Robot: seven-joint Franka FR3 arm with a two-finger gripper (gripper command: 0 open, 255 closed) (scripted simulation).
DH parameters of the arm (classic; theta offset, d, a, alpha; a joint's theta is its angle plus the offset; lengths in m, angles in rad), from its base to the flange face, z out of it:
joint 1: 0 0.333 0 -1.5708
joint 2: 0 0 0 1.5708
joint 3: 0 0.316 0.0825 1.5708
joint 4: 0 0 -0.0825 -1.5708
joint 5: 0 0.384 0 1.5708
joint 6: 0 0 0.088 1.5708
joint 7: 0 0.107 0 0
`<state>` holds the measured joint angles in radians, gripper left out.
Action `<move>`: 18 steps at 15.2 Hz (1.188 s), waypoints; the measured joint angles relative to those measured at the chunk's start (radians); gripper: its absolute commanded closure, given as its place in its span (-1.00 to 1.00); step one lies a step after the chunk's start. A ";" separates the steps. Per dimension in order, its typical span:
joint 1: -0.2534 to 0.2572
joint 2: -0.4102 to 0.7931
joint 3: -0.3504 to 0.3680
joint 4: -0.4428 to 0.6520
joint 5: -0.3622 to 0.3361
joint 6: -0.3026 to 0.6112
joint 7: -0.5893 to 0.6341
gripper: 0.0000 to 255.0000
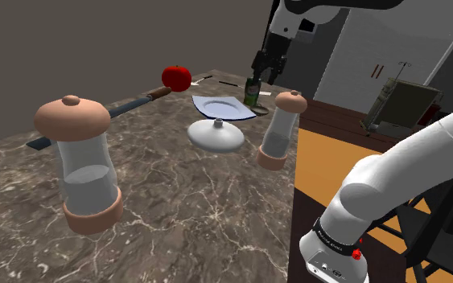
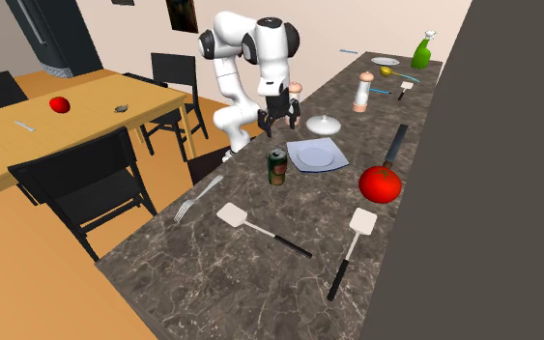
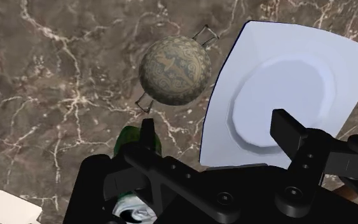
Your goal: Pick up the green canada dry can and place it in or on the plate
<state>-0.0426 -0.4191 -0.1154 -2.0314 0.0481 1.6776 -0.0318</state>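
The green can [image 1: 253, 91] stands upright on the dark marble counter, just beside the white square plate [image 1: 223, 107]. My black gripper [image 1: 264, 71] hangs a little above the can, open and holding nothing. In the wrist view the gripper [image 3: 219, 130] has its fingers wide apart over the plate's [image 3: 285, 83] edge. The can [image 3: 130, 139] sits outside one finger, partly hidden under the hand. From the second exterior view the can [image 2: 277, 166] is near the counter's edge, the plate [image 2: 316, 155] beside it, and the gripper [image 2: 277, 116] behind them.
A white domed lid [image 1: 216, 135], two pepper mills [image 1: 84, 161] [image 1: 282, 129] and a red tomato [image 1: 176, 78] stand around the plate. A round patterned thing [image 3: 174, 69] lies beyond the fingers. Spatulas [image 2: 260, 230] and a fork [image 2: 197, 198] lie further along the counter.
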 measured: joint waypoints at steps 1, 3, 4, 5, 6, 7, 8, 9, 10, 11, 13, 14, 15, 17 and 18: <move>-0.003 0.042 -0.014 0.042 0.001 -0.008 -0.018 -1.00; -0.010 0.116 -0.043 0.124 0.004 -0.032 -0.056 -1.00; -0.015 0.154 -0.058 0.165 0.007 -0.042 -0.077 -1.00; -0.019 0.188 -0.069 0.201 0.011 -0.053 -0.093 -1.00; -0.021 0.228 -0.078 0.245 0.017 -0.065 -0.105 -1.00; -0.026 0.279 -0.090 0.310 0.025 -0.087 -0.122 -1.00; -0.031 0.307 -0.100 0.343 0.030 -0.099 -0.138 -1.00; -0.036 0.320 -0.106 0.351 0.031 -0.098 -0.150 -1.00; -0.037 0.322 -0.108 0.337 0.031 -0.084 -0.154 -1.00; -0.038 0.322 -0.110 0.322 0.031 -0.071 -0.159 -1.00; -0.038 0.323 -0.110 0.299 0.031 -0.046 -0.161 -1.00; -0.038 0.321 -0.109 0.285 0.031 -0.035 -0.160 -1.00; -0.037 0.321 -0.108 0.271 0.031 -0.021 -0.159 -1.00; -0.036 0.319 -0.107 0.253 0.031 -0.004 -0.159 -1.00; -0.036 0.318 -0.107 0.250 0.030 -0.001 -0.160 -1.00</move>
<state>-0.0790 -0.1008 -0.2221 -1.7817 0.0785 1.6761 -0.1913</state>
